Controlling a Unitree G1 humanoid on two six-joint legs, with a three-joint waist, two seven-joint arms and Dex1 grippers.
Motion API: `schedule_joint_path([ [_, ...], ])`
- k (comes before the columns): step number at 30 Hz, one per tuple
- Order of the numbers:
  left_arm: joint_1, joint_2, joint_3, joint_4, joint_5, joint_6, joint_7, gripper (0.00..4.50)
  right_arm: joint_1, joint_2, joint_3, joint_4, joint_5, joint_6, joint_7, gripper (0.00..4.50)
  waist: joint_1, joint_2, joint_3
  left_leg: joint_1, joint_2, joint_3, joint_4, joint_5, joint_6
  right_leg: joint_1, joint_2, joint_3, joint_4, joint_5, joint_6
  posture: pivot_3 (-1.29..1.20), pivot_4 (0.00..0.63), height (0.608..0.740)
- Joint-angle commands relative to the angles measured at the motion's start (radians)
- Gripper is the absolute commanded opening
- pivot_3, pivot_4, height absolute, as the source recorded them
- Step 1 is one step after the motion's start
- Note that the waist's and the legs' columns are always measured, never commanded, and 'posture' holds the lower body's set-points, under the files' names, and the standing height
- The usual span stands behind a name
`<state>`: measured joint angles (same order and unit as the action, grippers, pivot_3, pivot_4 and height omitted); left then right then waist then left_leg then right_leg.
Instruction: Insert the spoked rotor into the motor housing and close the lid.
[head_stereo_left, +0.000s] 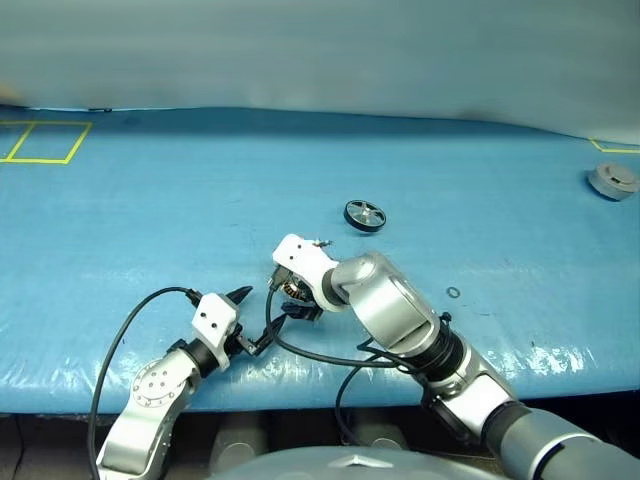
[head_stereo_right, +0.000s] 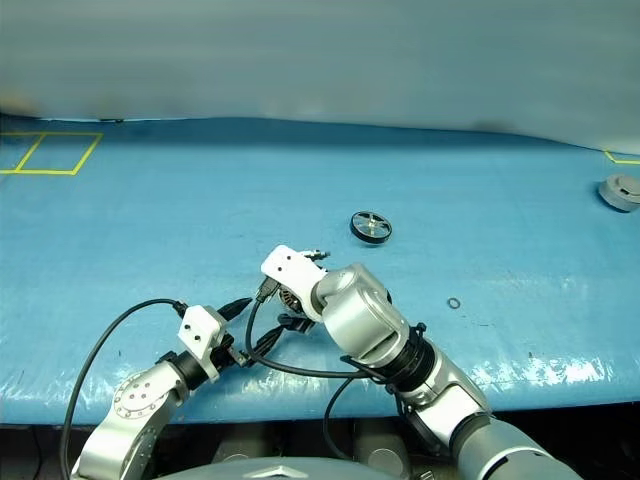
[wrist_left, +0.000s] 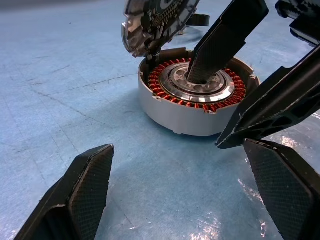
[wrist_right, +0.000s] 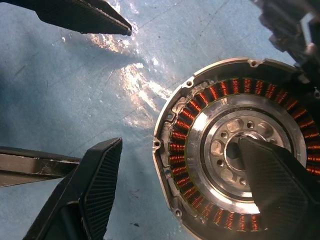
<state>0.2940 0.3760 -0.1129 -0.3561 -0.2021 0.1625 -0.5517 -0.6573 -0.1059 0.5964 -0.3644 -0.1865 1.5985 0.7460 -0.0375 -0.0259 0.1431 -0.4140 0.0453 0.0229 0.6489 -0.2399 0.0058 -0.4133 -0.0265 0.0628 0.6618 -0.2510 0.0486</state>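
On the blue table (head_stereo_left: 150, 200), the motor housing (wrist_left: 192, 107) sits with its lid (wrist_left: 157, 20) up. The right gripper (wrist_right: 180, 175) is spread, one finger in its middle. The left gripper (wrist_left: 190, 195) is spread nearby. The spoked rotor (head_stereo_left: 365, 215) lies apart. No writing can be read.

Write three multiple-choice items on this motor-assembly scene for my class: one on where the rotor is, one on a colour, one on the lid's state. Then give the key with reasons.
1. Where is the spoked rotor?
A. inside the motor housing
B. on the blue table, beyond the housing
C. in the left gripper

2. What colour are the windings in the motor housing?
A. green
B. white
C. copper-orange

3. How is the lid?
A. raised, housing open
B. closed flat
C. lying apart on the table

Key: 1 B, the rotor lies alone on the table. 2 C, the coil ring shows copper-orange in both wrist views. 3 A, the lid stands up at the rim, windings exposed.
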Motion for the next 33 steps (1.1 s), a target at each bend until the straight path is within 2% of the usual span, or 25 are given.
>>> schedule_joint_path([
  [1, -0.008, -0.004, -0.039, 0.005, -0.009, 0.003, -0.03, 4.5, -0.055, 0.072, -0.06, -0.106, 0.112, 0.014, -0.014, 3.97, -0.001, 0.0, 0.0, 0.0, 0.0, 0.0, 0.0, 0.0, 0.0, 0.0, 0.0, 0.0, 0.0, 0.0, 0.0, 0.0, 0.15, 0.74],
  [5, -0.012, 0.002, -0.039, 0.007, -0.014, 0.009, -0.04, 4.5, -0.06, 0.082, -0.104, -0.128, 0.186, 0.016, -0.055, 3.97, -0.013, 0.003, 0.003, -0.001, 0.001, 0.0, -0.001, 0.0, 0.0, -0.001, 0.002, 0.001, 0.0, 0.003, 0.006, 0.0, 0.15, 0.74],
  [9, -0.016, 0.009, -0.039, 0.009, -0.021, 0.01, -0.051, 4.5, -0.063, 0.047, -0.145, -0.168, 0.275, 0.016, -0.077, 3.97, -0.01, 0.005, 0.004, -0.002, 0.0, -0.003, -0.001, 0.0, 0.0, 0.0, 0.001, -0.003, 0.0, 0.002, 0.005, 0.0, 0.15, 0.74],
  [14, -0.02, 0.023, -0.041, 0.004, -0.025, 0.017, -0.066, 4.5, -0.046, -0.079, -0.245, -0.234, 0.434, 0.016, -0.054, 3.97, -0.011, 0.005, 0.004, -0.002, 0.0, -0.002, 0.0, 0.0, 0.0, 0.0, 0.0, -0.002, 0.0, 0.002, 0.005, 0.0, 0.15, 0.74],
  [18, -0.012, 0.03, -0.035, -0.008, -0.012, 0.015, -0.055, 4.5, 0.054, -0.195, -0.386, -0.359, 0.546, -0.027, 0.01, 3.97, -0.007, 0.005, 0.005, -0.002, 0.0, -0.003, -0.001, 0.0, 0.0, 0.0, 0.001, -0.003, -0.001, 0.002, 0.006, 0.0, 0.15, 0.74],
  [22, 0.012, 0.023, -0.017, -0.02, -0.004, -0.014, -0.031, 4.5, 0.264, -0.224, -0.536, -0.403, 0.532, -0.273, -0.05, 3.97, -0.002, 0.005, 0.005, -0.002, 0.0, -0.003, -0.002, 0.0, 0.0, 0.0, 0.001, -0.002, -0.002, 0.001, 0.007, 0.0, 0.15, 0.74],
  [27, 0.05, 0.02, 0.002, -0.025, 0.018, -0.102, -0.014, 4.5, 0.507, -0.084, -0.728, -0.34, 0.436, -0.554, -0.295, 3.97, -0.001, 0.005, 0.005, -0.002, 0.0, 0.0, -0.001, 0.0, 0.0, 0.0, 0.002, -0.001, -0.001, 0.001, 0.007, 0.0, 0.15, 0.74],
  [29, 0.057, 0.02, 0.004, -0.027, -0.018, -0.086, -0.033, 4.5, 0.588, -0.026, -0.771, -0.292, 0.375, -0.681, -0.41, 3.97, 0.0, 0.005, 0.005, -0.002, 0.0, 0.0, 0.0, 0.0, 0.0, 0.001, 0.002, 0.0, -0.001, 0.001, 0.008, 0.0, 0.15, 0.74],
  [33, 0.054, 0.012, 0.017, -0.034, -0.059, -0.093, -0.043, 4.5, 0.729, -0.02, -0.742, -0.195, 0.236, -0.951, -0.544, 3.97, 0.001, 0.005, 0.005, -0.001, -0.001, 0.002, 0.001, 0.0, 0.0, 0.001, 0.001, 0.002, -0.001, -0.002, 0.007, 0.0, 0.15, 0.74],
])
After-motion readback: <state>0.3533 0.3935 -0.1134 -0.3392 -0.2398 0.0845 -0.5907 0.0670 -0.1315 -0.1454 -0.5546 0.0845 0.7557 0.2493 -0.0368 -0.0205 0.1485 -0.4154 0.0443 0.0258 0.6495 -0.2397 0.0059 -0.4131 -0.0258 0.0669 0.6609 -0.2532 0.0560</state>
